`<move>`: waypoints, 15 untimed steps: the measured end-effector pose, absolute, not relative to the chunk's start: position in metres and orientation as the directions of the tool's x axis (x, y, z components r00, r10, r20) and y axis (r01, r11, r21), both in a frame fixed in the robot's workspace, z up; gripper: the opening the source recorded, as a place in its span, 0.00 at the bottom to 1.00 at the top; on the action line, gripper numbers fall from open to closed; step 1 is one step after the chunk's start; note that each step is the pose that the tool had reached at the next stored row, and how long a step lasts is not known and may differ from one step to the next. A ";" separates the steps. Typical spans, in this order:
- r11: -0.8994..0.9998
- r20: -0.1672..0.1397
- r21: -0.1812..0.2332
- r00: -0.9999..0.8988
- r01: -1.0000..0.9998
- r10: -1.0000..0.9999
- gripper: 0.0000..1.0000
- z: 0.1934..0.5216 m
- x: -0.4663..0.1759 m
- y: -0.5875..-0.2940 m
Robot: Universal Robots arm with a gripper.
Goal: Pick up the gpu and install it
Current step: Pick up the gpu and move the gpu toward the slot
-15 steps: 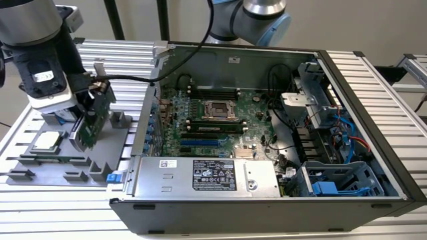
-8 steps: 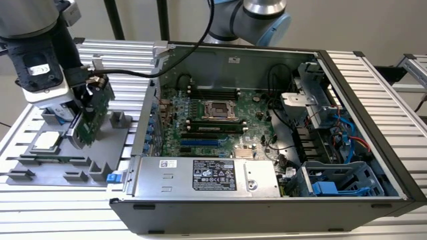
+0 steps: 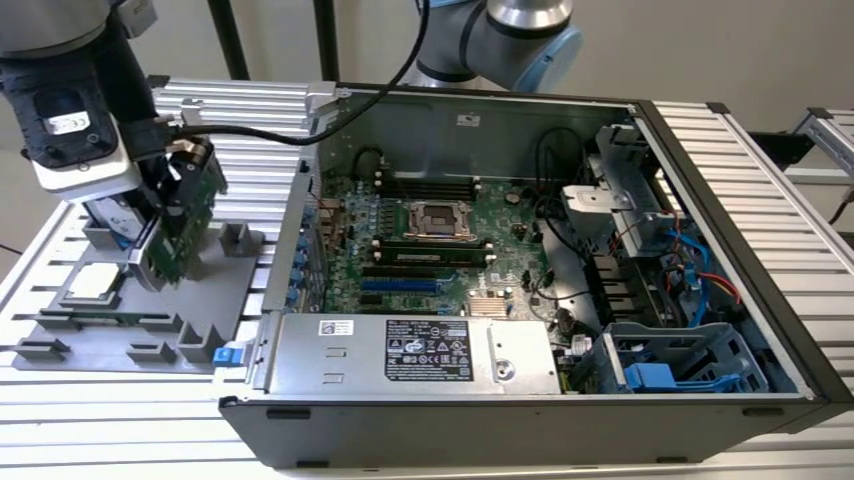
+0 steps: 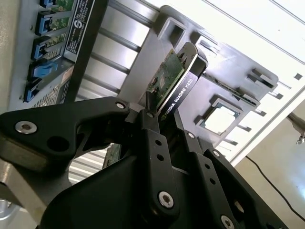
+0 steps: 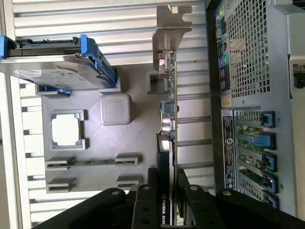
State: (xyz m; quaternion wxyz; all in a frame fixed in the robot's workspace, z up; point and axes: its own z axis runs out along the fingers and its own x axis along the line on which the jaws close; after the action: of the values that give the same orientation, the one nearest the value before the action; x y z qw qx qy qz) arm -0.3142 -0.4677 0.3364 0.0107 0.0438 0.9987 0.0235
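The gpu is clamped on edge by the gripper, roughly upright above the grey tray. In the second wrist view the black fingers are seen pressed against its two faces, the green board on one side and the black shroud on the other, so the gripper is closed around the gpu near one end. The silver end bracket is found at the end farthest from the fingers. Whether the lower edge of the gpu touches the tray or hangs just clear of it cannot be told.

On the tray, a hard drive in a blue frame is set just beside the gpu, and a small square silver chip is seated in a recess near that drive. Several narrow slots are moulded into the tray's surface.

The tray is laid on a ribbed metal table. An open computer case is placed just beside the tray, on the exterior view's right of it, with its green motherboard exposed
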 end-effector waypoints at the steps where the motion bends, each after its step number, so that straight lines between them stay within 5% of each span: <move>1: 0.995 -0.019 0.048 -0.996 0.087 0.088 0.00 0.338 -0.314 -0.468; 15: 0.995 -0.019 0.048 -0.996 0.087 0.088 0.00 0.359 -0.314 -0.468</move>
State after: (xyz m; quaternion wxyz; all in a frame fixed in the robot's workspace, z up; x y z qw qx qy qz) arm -0.3142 -0.4677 0.3587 0.0107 0.0438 0.9987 0.0235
